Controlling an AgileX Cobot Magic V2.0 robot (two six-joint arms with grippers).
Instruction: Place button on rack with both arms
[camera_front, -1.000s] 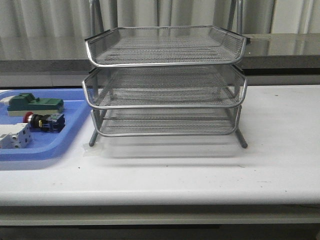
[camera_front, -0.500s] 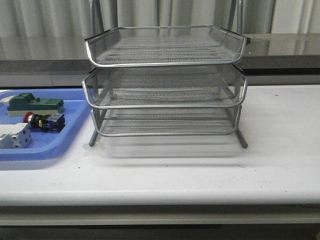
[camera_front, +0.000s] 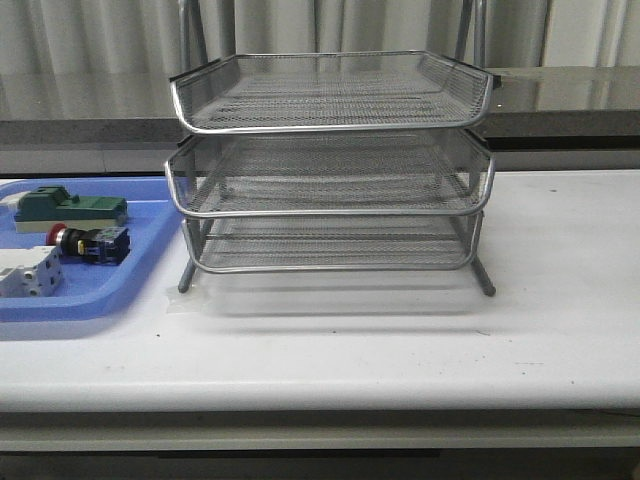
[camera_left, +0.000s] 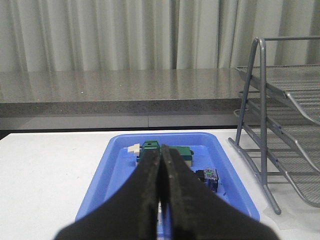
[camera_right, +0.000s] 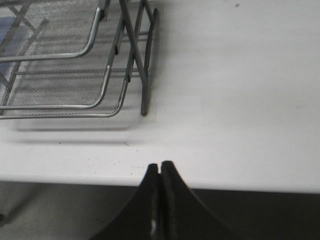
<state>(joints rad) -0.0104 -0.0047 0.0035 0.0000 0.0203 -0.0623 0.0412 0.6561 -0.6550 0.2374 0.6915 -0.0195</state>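
On the white table, rack, blue tray with button, grey curtains behind, both end effectors pressed together.

— What sits on the desk at the left?

— A blue tray, shallow, with a raised rim, running out of the front view at its left edge. The desk itself is white.

— And inside the tray?

— A green block toward the back, with a pale piece at its far left end. A white block lies nearer the front, well apart from the green one.

— What is behind?

— A grey stone ledge runs across behind the desk, and pale pleated curtains hang above it.
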